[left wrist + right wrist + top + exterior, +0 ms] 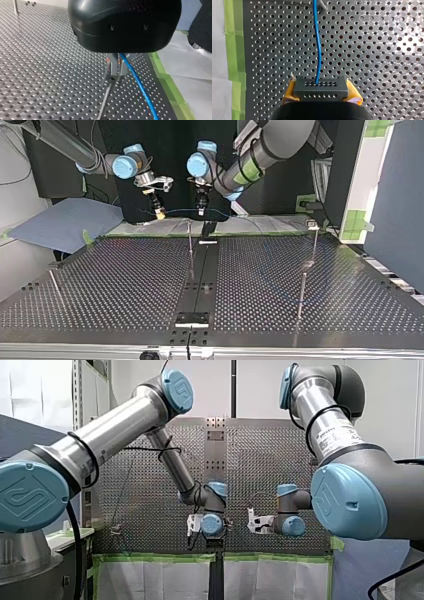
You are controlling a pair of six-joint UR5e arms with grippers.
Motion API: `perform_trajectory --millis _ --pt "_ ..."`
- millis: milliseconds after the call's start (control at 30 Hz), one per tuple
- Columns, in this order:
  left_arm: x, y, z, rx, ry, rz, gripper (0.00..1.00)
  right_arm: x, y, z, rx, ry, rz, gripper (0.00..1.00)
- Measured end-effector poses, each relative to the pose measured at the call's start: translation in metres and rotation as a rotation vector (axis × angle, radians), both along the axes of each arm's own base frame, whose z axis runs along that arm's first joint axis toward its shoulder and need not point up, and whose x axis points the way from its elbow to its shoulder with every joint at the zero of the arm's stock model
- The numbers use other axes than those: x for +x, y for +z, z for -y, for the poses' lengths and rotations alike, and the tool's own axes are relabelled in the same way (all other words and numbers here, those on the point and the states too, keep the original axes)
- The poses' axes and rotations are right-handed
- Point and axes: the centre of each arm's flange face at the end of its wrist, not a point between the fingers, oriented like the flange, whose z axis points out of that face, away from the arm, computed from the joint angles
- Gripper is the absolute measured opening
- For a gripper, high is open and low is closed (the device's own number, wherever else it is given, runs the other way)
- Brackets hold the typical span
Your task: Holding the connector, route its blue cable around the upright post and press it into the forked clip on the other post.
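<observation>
My right claw (320,94) is clamped on the black connector (320,87). Its yellow pads (355,94) press the connector's two sides, above the perforated table (374,50). The blue cable (318,50) leaves the connector's face and runs straight ahead, past the tip of an upright post (322,6).

My left claw (117,71) has its metal fingers (112,65) drawn together on the same cable. From there the cable drops away towards the green tape (172,90) along the table's edge.

In the top view both arms come down at the far side of the table with their claws pointing downward. The cable is strung nearly level between them, just beyond the middle post (190,245). At that view's right stands a far post (315,240) with a small fitting on top, too small for me to tell its shape. A faint blue loop of cable lies on the table near it.

In the front view the wrists hide most of both claws.
</observation>
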Motion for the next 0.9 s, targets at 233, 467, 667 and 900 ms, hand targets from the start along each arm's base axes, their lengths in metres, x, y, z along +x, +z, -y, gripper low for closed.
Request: perform_trajectory --millis 233,467,667,900 --pt "0.01 -0.022 -0.002 -0.011 0.008 -0.013 0.09 0.0 0.0 0.001 -0.004 -0.002 0.001 0.0" --pt "0.02 -0.022 -0.006 -0.019 0.026 -0.006 0.09 -0.002 0.0 0.003 -0.01 -0.016 0.002 0.0" --pt "0.027 -0.021 -0.011 -0.023 0.044 0.0 0.09 -0.004 -0.001 0.005 -0.01 -0.031 0.002 0.0" --pt "0.032 -0.019 -0.012 -0.042 0.056 0.016 0.09 -0.005 -0.002 0.006 -0.01 -0.037 0.011 0.0"
